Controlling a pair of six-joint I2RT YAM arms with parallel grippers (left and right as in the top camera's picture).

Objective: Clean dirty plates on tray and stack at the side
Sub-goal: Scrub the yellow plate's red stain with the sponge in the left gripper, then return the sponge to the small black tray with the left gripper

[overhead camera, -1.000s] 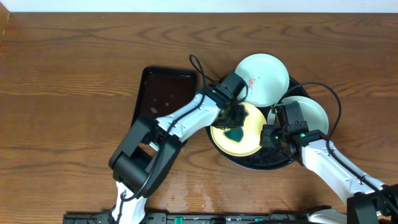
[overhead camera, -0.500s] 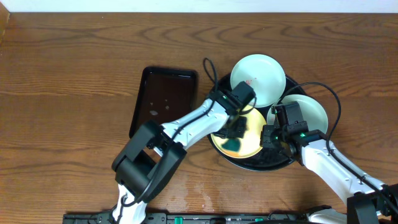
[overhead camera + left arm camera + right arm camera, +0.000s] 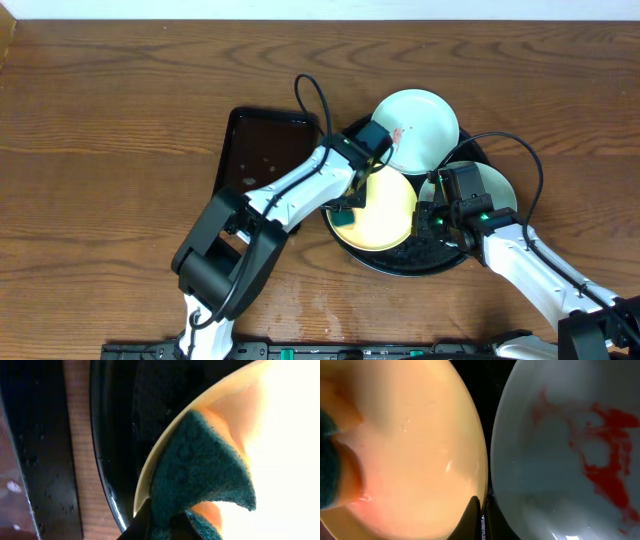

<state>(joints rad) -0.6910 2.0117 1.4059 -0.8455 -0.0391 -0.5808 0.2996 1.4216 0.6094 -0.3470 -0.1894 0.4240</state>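
A brown wooden table (image 3: 100, 120) carries the tray (image 3: 400, 262). The yellow plate (image 3: 385, 205) lies at the tray's left front. The far mint plate (image 3: 425, 125) overhangs the tray's far rim. The right mint plate (image 3: 497, 185) sits at the tray's right edge, half hidden by the arm. The left gripper (image 3: 159, 527) clamps a green sponge (image 3: 200, 470) against the yellow plate's left rim. The right gripper (image 3: 480, 515) pinches its right rim, fingers nearly together.

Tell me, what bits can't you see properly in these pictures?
- Overhead: the right arm covers part of the pale mint round plate on the right.
- Overhead: the plates hide most of the large round glossy black tray.
- Left wrist: glare whitens the pale yellow round plate, so leftover smears cannot be told.
- Left wrist: the dark green sponge hides the plate beneath it.
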